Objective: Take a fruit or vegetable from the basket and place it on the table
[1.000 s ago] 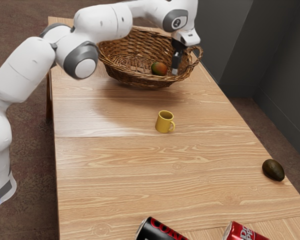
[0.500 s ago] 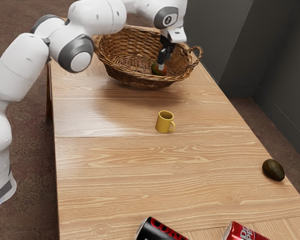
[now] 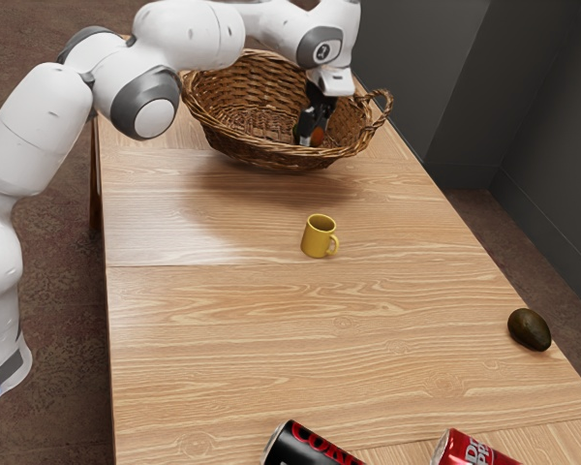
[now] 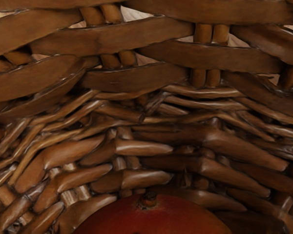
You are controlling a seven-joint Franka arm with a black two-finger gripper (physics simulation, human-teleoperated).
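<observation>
"What's changed over there?"

"The black two-finger gripper [image 3: 311,139] has come down. A second ago it hung toward the handle on the exterior view's right; then it swung over the fruit, and now it's lower, right at it."

"Which fruit?"

"The round, red-orange one with a little brown stem, maybe a mango [image 4: 151,218]. It's inside the brown woven wicker basket [image 3: 247,148], low down, just under the hand in the wrist view."

"Has it got hold of it?"

"I can't tell. From here I can't make out whether the pincer is wide, narrow or closed on the fruit. I'd call this the grasping step, with the reach about done."

"And everything else?"

"Just as it was. The yellow mug [image 3: 316,238] hasn't budged on the pale wooden table [image 3: 213,339], nor has the dark, avocado-like fruit [image 3: 530,330] near the edge."

"So the job's not finished."

"No, the fruit is in the basket, not on the table. It needs a firm grip around the middle, then a straight lift over the rim. That smooth, round skin could slip, and the wicker might snag the hand on the way up."
</observation>
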